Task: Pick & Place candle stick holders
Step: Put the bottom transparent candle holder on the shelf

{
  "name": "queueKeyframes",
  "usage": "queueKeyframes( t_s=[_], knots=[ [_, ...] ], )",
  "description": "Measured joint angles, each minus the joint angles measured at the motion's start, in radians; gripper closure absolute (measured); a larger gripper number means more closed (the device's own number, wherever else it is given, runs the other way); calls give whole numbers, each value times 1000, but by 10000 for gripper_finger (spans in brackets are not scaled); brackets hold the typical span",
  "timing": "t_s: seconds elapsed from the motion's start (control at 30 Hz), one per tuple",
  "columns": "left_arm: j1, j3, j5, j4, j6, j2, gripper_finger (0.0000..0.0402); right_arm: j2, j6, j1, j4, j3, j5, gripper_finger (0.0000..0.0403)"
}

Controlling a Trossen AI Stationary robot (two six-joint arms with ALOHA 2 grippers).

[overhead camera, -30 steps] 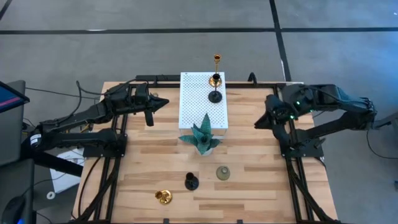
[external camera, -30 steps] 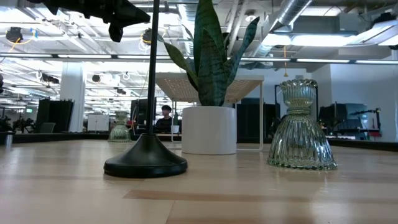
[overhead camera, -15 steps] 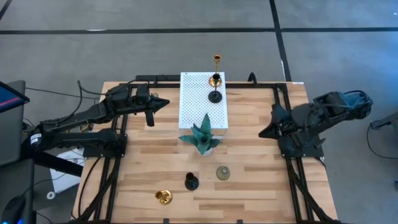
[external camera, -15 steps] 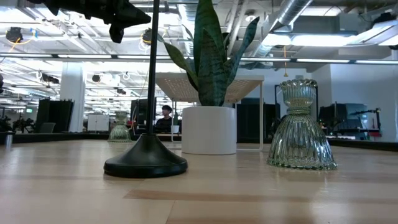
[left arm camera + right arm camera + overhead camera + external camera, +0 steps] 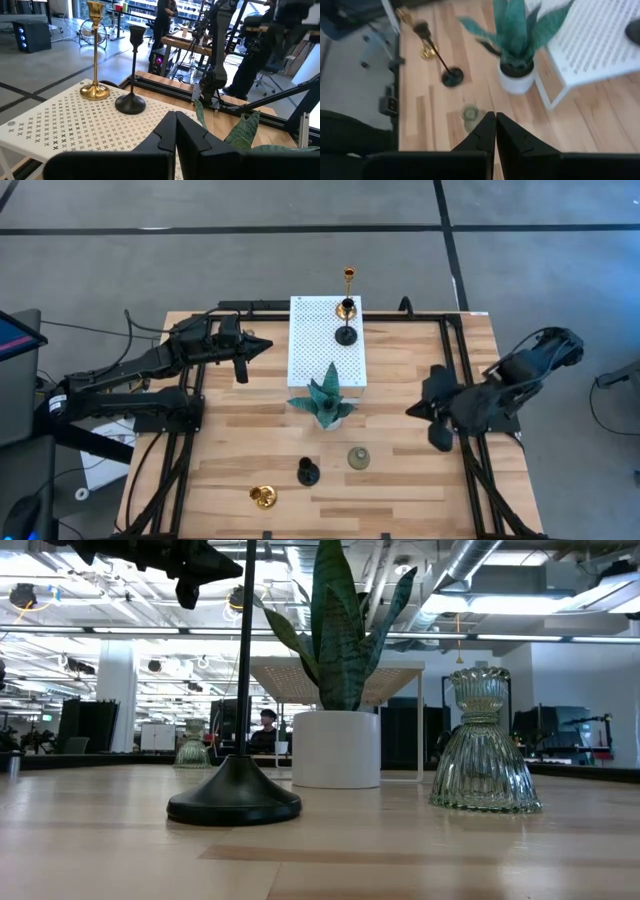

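- Your left pincer (image 5: 262,345), fingers together, hangs at nine o'clock of the white perforated board (image 5: 327,340), which carries a slim gold holder (image 5: 349,277) and a black round-based holder (image 5: 346,333).
- Your right pincer (image 5: 437,442) has swung inward and closed empty, toward the ribbed grey-green bell holder (image 5: 358,457) at six o'clock of the tabletop (image 5: 400,490); a pick looks imminent.

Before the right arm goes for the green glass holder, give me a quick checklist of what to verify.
1. Right gripper empty: ok, fingers shut on nothing.
2. Right gripper open for a grasp: not ok, it must open first.
3. Grey-green holder upright and free on the table: ok.
4. Clearance from the black holder beside it: ok, they stand apart.
5. Plant ornament out of the approach path: ok.
6. Left gripper parked clear beside the white board: ok.
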Motion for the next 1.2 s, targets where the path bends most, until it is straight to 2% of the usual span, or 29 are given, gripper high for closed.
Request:
queueKeyframes(
  t_s=[0.17,0.5,0.67,0.83,1.0,1.2],
  knots=[
    [0,0,0,0,0,0,398,90,62,34,-64,0,19,398],
    [0,0,0,0,8,0,398,266,59,52,-86,0,10,399],
    [0,0,0,0,9,0,398,296,98,52,-145,-1,22,402],
    [0,0,0,0,9,0,398,196,89,50,-65,-74,88,403],
    [0,0,0,0,9,0,398,27,-31,19,210,-243,91,403],
    [0,0,0,0,9,0,398,-140,-164,-58,545,-511,-79,403]
  ],
)
